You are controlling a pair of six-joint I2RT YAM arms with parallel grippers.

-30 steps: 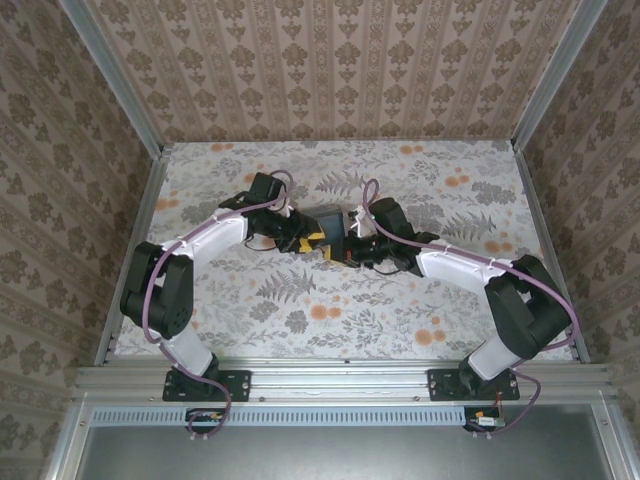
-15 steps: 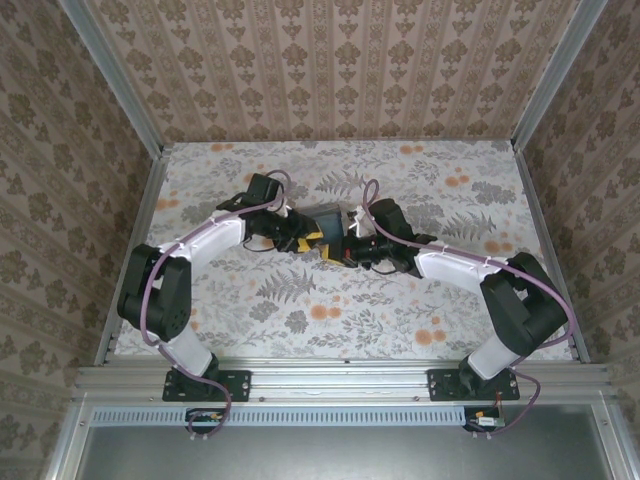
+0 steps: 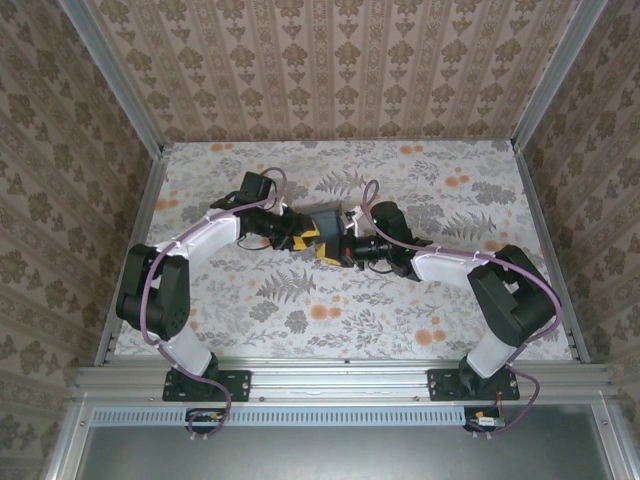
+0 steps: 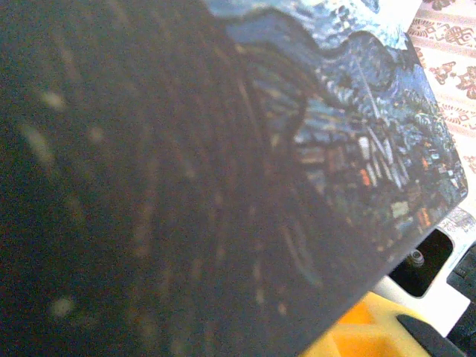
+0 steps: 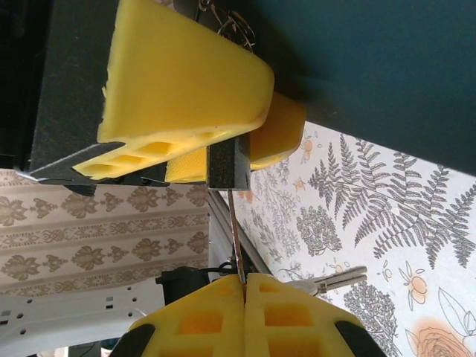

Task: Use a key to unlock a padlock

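Currently, on the near side of the dark blue box, both arms reach in from their bases on the grey aluminium rail [image 3: 340, 380]. They meet at the small black padlock, out over the floral-print table top [image 3: 300, 310].

Right gripper [image 3: 344, 251]: just beside the padlock, at its near right corner. Its yellow foam pads [image 5: 290, 312] are pressed fully together on the thin silver key [image 5: 237, 238], which is seen edge-on. The blade runs from the pads up toward the padlock. Whether the tip has entered the keyway cannot be told. A ring of spare silver keys [image 5: 338, 279] shows beside the blade, below the padlock; whether it hangs or lies on the table cannot be told.

Left gripper [image 3: 302, 237]: touching the padlock on its left side, jaws partly closed and clamped on the body. The left wrist view shows the box's painted night-scene face close against the lens.

Change over the last second: the left wrist has shifted slightly left of the padlock and the right elbow has swung inward toward it. The padlock itself has barely moved. Judgement: these are small re-aiming adjustments for alignment or insertion. No turn is confirmed, and the shackle is not visible.

Beyond the box lie bare table and the patterned rear wall [image 3: 340, 70].
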